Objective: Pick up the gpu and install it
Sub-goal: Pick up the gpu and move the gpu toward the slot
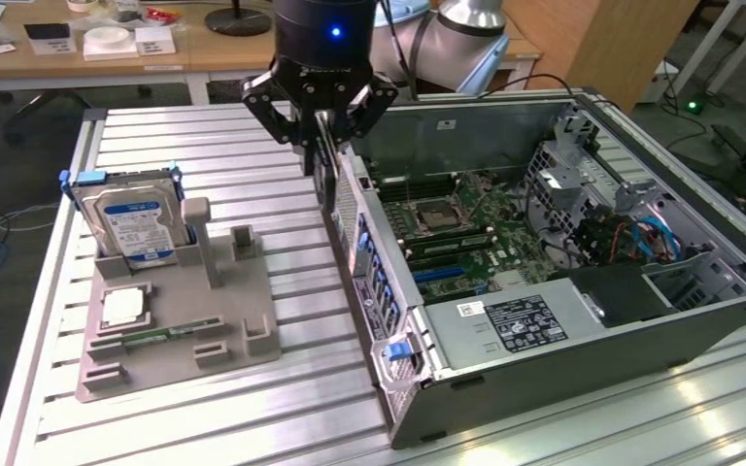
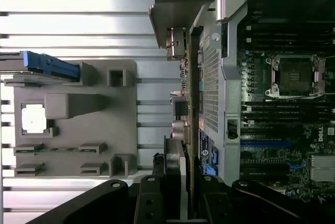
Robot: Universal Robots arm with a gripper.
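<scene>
Surface (image 1: 218, 408): slotted aluminium, pale, ribbed lengthwise. On it, toward the exterior view's left, you have a grey fixture (image 1: 237, 330) carrying a blue-labelled hard drive (image 1: 133, 223) stood on edge. Toward the exterior view's right lies an open computer case (image 1: 632, 340), motherboard (image 1: 477, 233) exposed.

Room: wooden desks (image 1: 114, 63) behind with small boxes on them, cables on a dark floor, and a wooden cabinet (image 1: 606, 44) at the back.

Pincer (image 1: 325, 146): hangs above the case's rear wall (image 1: 370, 282), jaws drawn narrow and clamped on the gpu (image 1: 330, 180). The card hangs edge-on, straight down from the fingers.

From the wrist view, your pincer (image 2: 183, 192) grips the gpu (image 2: 180, 4) along its thin edge. The silvery end bracket is at the far end, and the board runs alongside the perforated rear wall (image 2: 212, 88). You cannot tell whether card and wall touch.
</scene>
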